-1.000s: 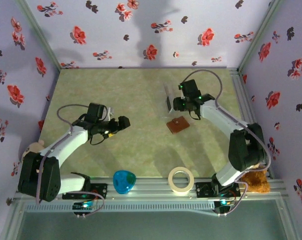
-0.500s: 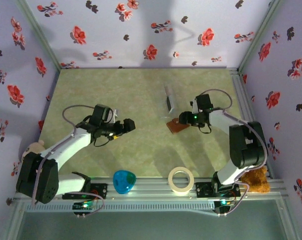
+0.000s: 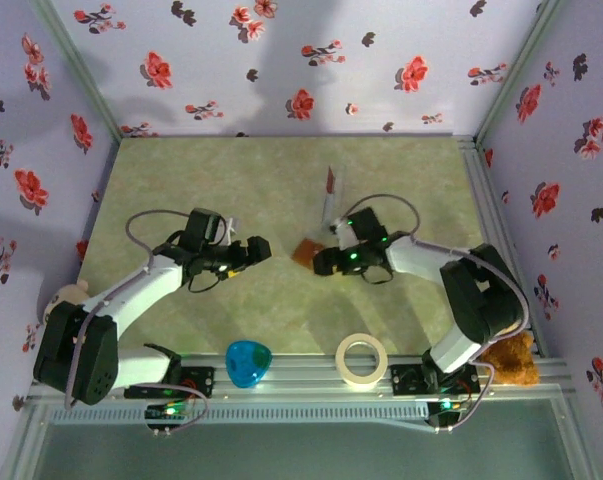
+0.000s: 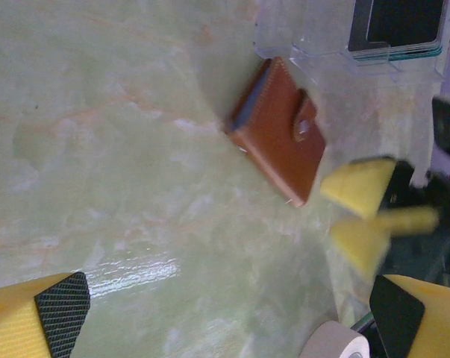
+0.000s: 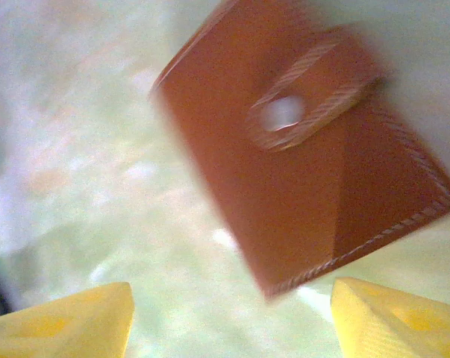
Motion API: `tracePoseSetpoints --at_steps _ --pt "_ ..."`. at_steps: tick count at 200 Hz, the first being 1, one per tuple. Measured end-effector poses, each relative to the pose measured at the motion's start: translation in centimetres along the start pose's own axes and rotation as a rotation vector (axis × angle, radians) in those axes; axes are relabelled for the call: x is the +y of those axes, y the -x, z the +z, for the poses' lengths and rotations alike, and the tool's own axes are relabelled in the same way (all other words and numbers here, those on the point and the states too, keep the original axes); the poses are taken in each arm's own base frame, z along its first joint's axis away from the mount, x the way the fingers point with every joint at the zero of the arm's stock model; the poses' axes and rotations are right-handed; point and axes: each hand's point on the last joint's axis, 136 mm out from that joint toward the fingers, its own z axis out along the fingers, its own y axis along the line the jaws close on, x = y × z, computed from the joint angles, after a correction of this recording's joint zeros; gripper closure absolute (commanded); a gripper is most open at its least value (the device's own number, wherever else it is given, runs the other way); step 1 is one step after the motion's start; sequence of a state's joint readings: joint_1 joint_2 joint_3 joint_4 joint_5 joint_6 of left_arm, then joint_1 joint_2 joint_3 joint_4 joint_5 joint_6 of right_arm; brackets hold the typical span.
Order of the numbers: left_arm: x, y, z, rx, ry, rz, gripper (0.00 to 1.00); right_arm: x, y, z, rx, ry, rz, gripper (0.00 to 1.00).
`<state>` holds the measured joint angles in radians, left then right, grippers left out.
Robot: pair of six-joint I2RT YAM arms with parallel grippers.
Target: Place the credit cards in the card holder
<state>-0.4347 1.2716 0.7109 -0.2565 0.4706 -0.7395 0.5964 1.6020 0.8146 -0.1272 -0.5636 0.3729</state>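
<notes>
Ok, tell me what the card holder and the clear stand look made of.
Card holder: brown leather or imitation, matte, stitched edges, snap tab. Clear stand: transparent glossy plastic, probably acrylic; the table shows through it.

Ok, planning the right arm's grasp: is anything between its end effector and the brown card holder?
Nothing visible. The card holder lies closed on the table just ahead of the right end effector, which is open and empty.

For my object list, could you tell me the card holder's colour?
The card holder is brown; right wrist view shows it best.
</notes>
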Motion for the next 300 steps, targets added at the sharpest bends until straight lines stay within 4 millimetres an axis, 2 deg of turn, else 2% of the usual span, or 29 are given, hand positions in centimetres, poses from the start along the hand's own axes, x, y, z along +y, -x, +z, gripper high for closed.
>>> tracePoseSetpoints --at_steps 12,27,38,57,79,105,119,129,140,165,176,206,243,288,293,300 --pt "0.2 -0.2 0.0 0.005 0.004 -0.004 0.0 3.0 -1.0 0.6 0.028 0.075 -0.047 0.27" --pt "0.4 -0.4 0.1 0.011 0.009 -0.012 0.0 4.3 -1.1 0.1 0.024 0.098 -0.071 0.26" --pt "0.4 -0.4 0.2 0.012 0.009 -0.015 0.0 3.8 -0.3 -0.8 -0.002 0.063 -0.064 0.27" --pt "0.7 -0.6 0.5 0.03 0.014 -0.027 0.05 1.5 2.3 -2.6 -0.069 -0.057 -0.049 0.29" --pt "0.7 -0.8 0.9 0.043 0.012 -0.035 0.16 -0.6 4.2 -3.3 -0.106 -0.144 -0.035 0.34" --pt "0.7 -0.9 1.4 0.057 0.006 -0.04 0.23 -1.6 3.5 -0.8 -0.053 -0.155 -0.004 0.38" --pt "1.0 -1.1 2.2 0.076 0.013 -0.048 0.25 -1.8 2.5 1.0 -0.014 -0.157 0.001 0.46" --pt "1.0 -1.4 2.8 0.086 0.011 -0.054 0.27 -1.1 3.0 1.8 -0.028 -0.144 -0.016 0.52" --pt "0.7 -1.6 3.4 0.096 0.002 -0.051 0.28 -0.7 3.2 2.5 -0.033 -0.136 -0.018 0.53" --pt "1.2 -2.0 4.9 0.126 0.005 -0.062 0.34 -0.9 2.2 4.3 0.001 -0.136 -0.014 0.6" --pt "1.8 -2.2 5.7 0.143 0.02 -0.074 0.38 -0.5 2.4 4.4 -0.003 -0.13 -0.02 0.63" --pt "2.7 -2.2 7.3 0.179 0.051 -0.093 0.38 0.3 2.4 4.9 -0.003 -0.131 -0.039 0.67" --pt "2.5 -1.8 7.9 0.185 0.04 -0.082 0.39 1.3 1.5 5.7 0.014 -0.131 -0.074 0.71" --pt "2.6 -1.8 7.9 0.199 0.056 -0.032 0.44 2.7 0.9 6.9 0.021 -0.101 -0.112 0.76" --pt "2.7 -1.7 7.9 0.2 0.061 -0.026 0.45 2.9 0.8 7.0 0.022 -0.097 -0.117 0.78" --pt "2.7 -1.7 7.9 0.201 0.067 -0.019 0.46 3.1 0.7 7.1 0.024 -0.094 -0.12 0.87"
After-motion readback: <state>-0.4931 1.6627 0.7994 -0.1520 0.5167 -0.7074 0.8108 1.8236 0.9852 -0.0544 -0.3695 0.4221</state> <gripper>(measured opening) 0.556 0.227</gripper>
